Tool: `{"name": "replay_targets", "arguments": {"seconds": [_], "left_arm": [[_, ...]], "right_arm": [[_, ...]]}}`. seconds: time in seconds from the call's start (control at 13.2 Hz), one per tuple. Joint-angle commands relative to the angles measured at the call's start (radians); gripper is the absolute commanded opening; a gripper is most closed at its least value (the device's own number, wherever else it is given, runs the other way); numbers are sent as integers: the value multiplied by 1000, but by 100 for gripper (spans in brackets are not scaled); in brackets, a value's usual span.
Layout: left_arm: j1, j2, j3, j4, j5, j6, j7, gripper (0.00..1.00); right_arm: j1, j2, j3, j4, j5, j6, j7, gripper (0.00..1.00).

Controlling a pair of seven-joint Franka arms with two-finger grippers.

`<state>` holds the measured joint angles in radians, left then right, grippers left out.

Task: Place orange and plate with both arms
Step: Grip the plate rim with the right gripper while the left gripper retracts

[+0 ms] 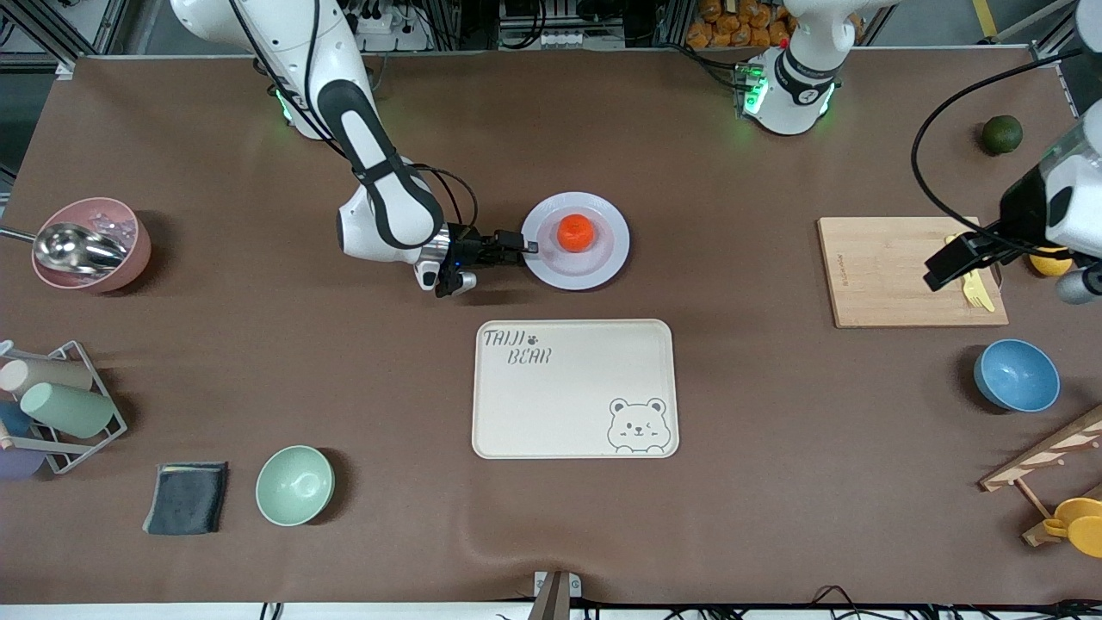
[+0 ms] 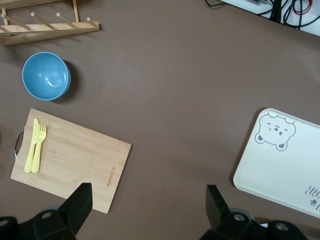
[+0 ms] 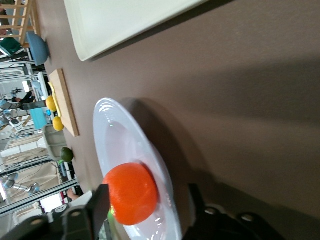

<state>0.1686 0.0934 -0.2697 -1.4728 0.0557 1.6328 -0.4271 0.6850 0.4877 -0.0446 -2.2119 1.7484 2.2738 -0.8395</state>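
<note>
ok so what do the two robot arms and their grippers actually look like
Both arms have glossy white shells with black joint sections, and their bases glow green. Black cables run along each. The right gripper is black with two short fingers on a silvery wrist with a small blue light. The left gripper is black too; its wrist view shows two blocky, wedge-shaped black fingers.

Left claw (image 2: 147, 207) raised, spread wide — right claw (image 1: 527, 246) low, slanting down.
</note>
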Motion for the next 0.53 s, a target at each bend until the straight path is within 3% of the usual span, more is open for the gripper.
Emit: {"name": "replay_targets", "arguments": {"seconds": [0.0, 0.3, 0.45], "left_arm": [[-49, -21, 81, -1, -36, -21, 95, 100], [-50, -35, 104, -6, -37, -43, 209, 100], [-57, -43, 119, -18, -56, -48, 257, 100]], "right_arm": [[57, 6, -6, 3, 71, 30, -24, 61], [131, 6, -6, 3, 147, 101, -47, 36], [136, 8, -6, 3, 180, 104, -99, 8]]}}
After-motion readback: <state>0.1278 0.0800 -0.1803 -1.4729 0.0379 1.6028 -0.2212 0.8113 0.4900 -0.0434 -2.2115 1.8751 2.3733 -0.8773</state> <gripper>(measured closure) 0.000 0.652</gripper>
